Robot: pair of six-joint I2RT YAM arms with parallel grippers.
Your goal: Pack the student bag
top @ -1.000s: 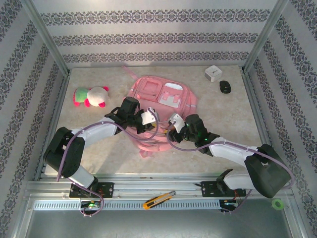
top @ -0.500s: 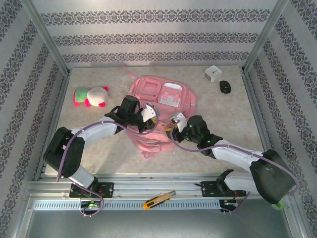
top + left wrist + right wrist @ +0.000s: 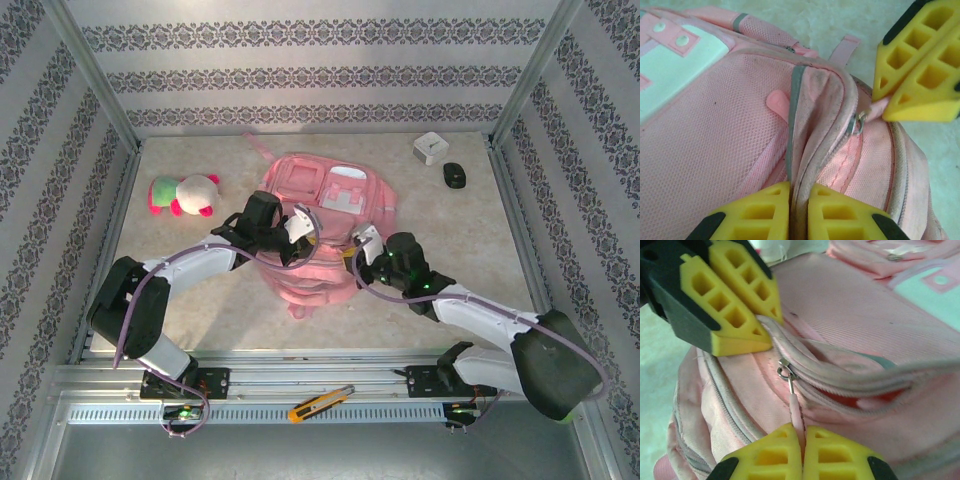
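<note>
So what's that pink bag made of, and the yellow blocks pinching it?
The student bag looks like woven synthetic fabric with a matte finish: a fine mesh grid shows on its panel. Its zipper slider seems to be metal, grey and shiny. The yellow fingers look like moulded plastic or firm rubber, matte, with open hollow cells; I can't tell which.

arms (image 3: 195,266): white links, black joints | cables (image 3: 128,318): purple | fingers (image 3: 765,210): yellow, honeycombed

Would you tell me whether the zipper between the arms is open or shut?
Partly open: the zipper gapes beside its slider on the backpack.
</note>
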